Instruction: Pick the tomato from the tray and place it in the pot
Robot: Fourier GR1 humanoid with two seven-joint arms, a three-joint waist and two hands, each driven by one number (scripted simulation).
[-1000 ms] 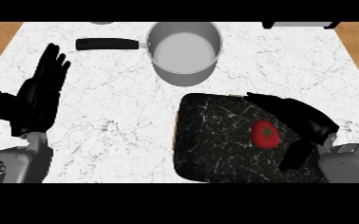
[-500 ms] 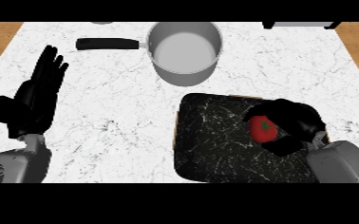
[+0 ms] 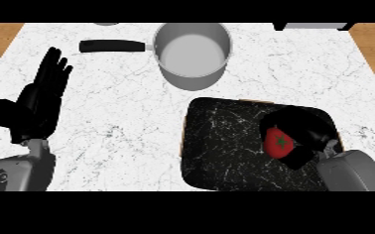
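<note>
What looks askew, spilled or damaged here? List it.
Nothing stands out. The pot sits upright on the counter, with nothing visible inside it. The tray lies flat, and the tomato looks whole, with the right robot hand curled round it. The left robot hand rests open at the left edge.

The right hand curls over the tomato and hides part of the tray beneath. Two objects at the tabletop far edge are cut off, a grey one and a dark one, too little showing to identify.
</note>
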